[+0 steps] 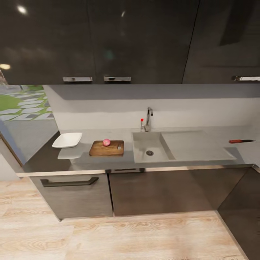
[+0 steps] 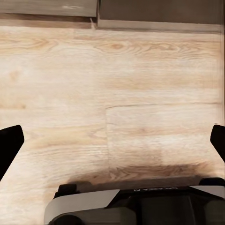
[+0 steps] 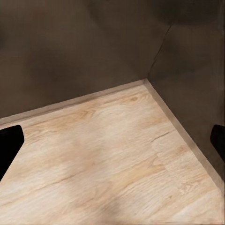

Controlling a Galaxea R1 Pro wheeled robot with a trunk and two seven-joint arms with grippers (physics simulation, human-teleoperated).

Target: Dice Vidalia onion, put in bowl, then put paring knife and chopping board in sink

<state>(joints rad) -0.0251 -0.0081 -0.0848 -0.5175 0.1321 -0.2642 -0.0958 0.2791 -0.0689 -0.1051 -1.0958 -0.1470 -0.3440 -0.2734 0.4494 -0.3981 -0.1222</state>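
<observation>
In the head view the pinkish-red Vidalia onion (image 1: 106, 142) rests whole on the brown chopping board (image 1: 107, 148), which lies on the grey countertop (image 1: 90, 161) just left of the sink (image 1: 159, 151). The basin holds nothing but its drain. Left of the board stands the white bowl (image 1: 67, 140). The red-handled paring knife (image 1: 241, 141) lies far right on the counter, past the drainboard. My left gripper (image 2: 112, 143) hangs open over wooden floor, fingertips (image 2: 10, 143) spread wide. My right gripper (image 3: 112, 140) is open too, above floor beside a cabinet corner.
A chrome tap (image 1: 148, 119) with a red knob rises behind the basin. Dark wall cabinets (image 1: 108, 39) hang over the counter and dark base cabinets (image 1: 155, 193) stand below it. Light wooden floor (image 1: 126, 238) lies between me and the counter.
</observation>
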